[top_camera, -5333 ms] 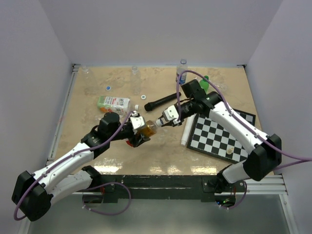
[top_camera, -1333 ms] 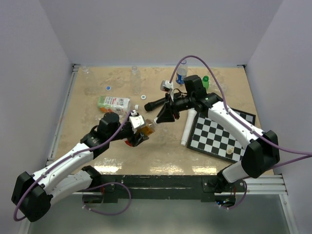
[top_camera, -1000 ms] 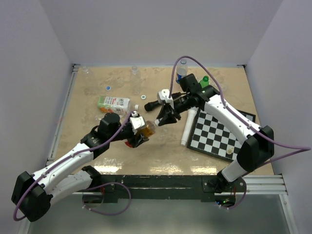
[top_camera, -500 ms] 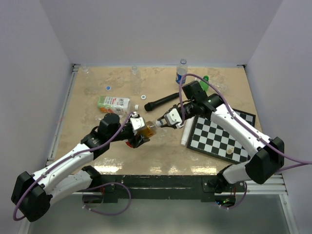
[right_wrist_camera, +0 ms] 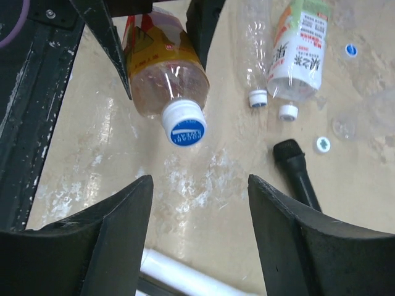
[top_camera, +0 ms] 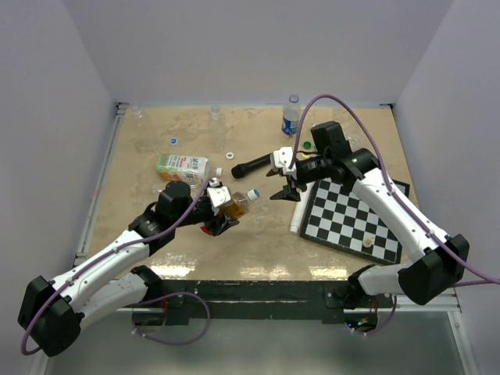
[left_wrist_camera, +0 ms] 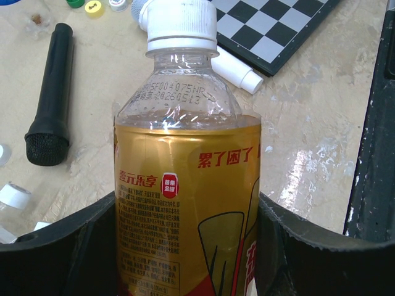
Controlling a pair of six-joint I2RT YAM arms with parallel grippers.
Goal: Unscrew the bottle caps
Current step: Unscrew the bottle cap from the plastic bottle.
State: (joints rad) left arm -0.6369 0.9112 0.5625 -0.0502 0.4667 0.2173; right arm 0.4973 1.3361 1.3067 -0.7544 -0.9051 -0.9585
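An amber bottle with a red-yellow label hangs tilted above the table, and my left gripper is shut on its body. Its white, blue-topped bottle cap sits on the neck and points toward the right arm. My right gripper is open a short way to the right of the cap, touching nothing. The right wrist view has the cap beyond my right gripper, with bare table between the fingers.
A black microphone, a white tube and a chessboard lie near the right arm. A green-labelled bottle lies at the left, with loose caps nearby. Another bottle stands at the back.
Half a second ago my right gripper was closed around the amber bottle's cap; it has opened and drawn back to the right. The cap stays on the bottle. The left arm holds still.
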